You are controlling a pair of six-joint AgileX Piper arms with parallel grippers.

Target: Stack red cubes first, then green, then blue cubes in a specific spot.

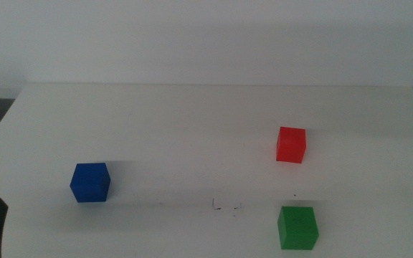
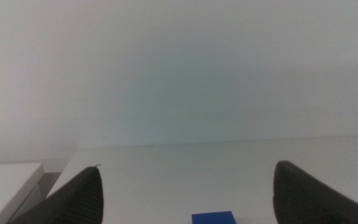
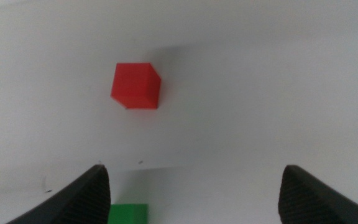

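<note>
One red cube beyond right pincer.

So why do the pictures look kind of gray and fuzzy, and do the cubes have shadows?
Middle view: dim, soft light; the blue cube, red cube and green cube show only faint shadows. Left wrist view: hazy, the left gripper blurred. Right wrist view: sharper, a soft shadow beside the red cube; the right gripper blurred.
</note>
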